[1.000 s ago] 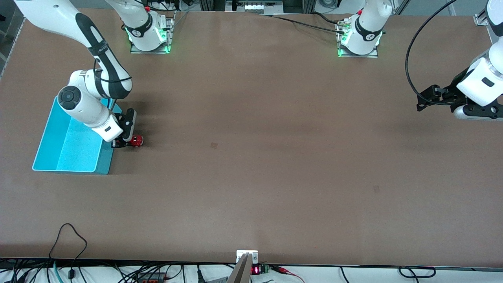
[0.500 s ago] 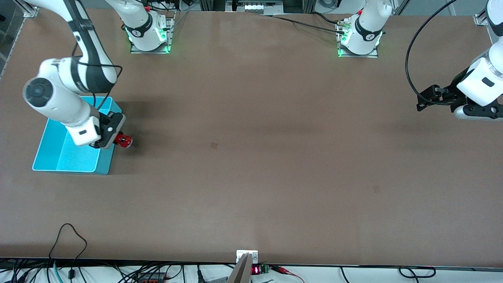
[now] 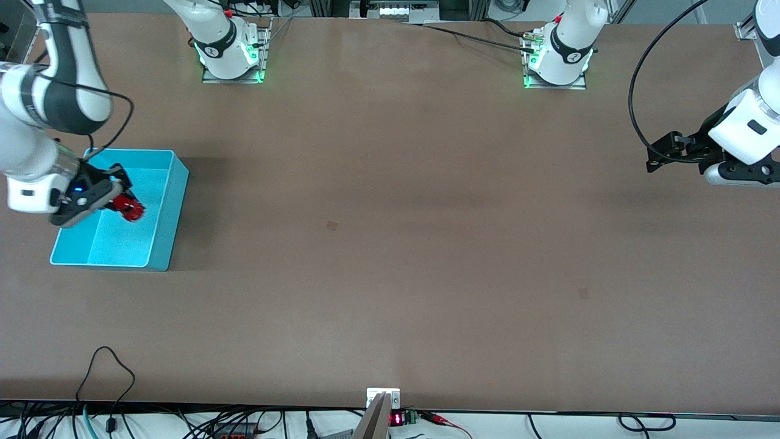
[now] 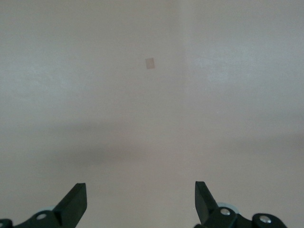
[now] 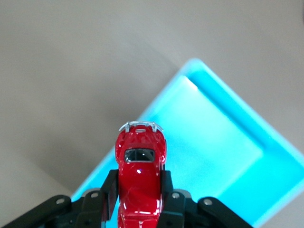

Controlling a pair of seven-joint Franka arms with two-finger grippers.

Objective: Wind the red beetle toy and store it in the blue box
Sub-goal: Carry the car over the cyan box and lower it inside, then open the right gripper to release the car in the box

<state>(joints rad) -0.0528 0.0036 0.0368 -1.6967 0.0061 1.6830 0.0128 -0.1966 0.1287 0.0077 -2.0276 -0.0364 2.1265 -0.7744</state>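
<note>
We see red beetle toy (image 5: 140,180) clamped by its flanks in right claw (image 3: 116,204), hanging over blue box (image 3: 177,183) interior. Risk: early release drops toy nose-first, bounce over thin wall onto table (image 3: 390,244). Left claw (image 4: 141,202) wide open, empty, waits well apart from box.

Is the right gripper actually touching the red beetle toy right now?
Touching. In the right wrist view the right gripper has both fingers pressed against the sides of the red beetle toy, holding it up over the blue box.
</note>
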